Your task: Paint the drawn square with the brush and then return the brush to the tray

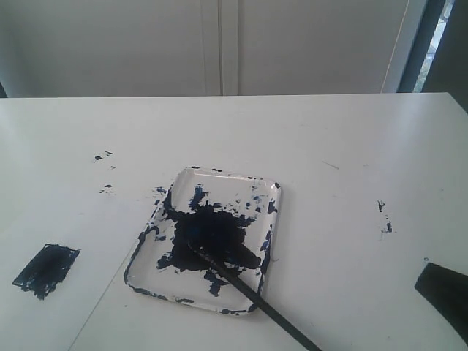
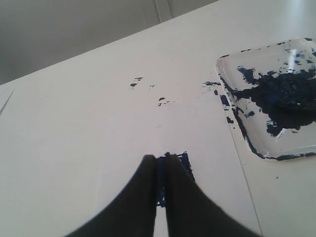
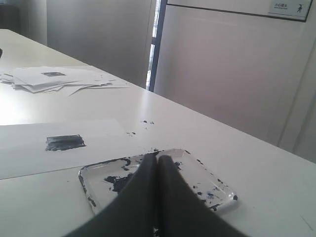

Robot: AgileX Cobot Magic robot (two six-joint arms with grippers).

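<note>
Left end effector (image 2: 160, 158) and right end effector (image 3: 157, 157) both pinched closed

table (image 1: 351, 146): white | wall (image 1: 110, 44): pale panels | window (image 1: 441, 29): perhaps, right

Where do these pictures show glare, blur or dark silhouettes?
Exterior view: even daylight, window strip blown out, the tray rim catching light. Left wrist view: left gripper a soft dark silhouette. Right wrist view: right gripper likewise, table washed out.

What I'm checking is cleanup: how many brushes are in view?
1. The brush lies with its tip in the tray's paint blot, handle sticking out over its rim. No other brush shows.
</note>
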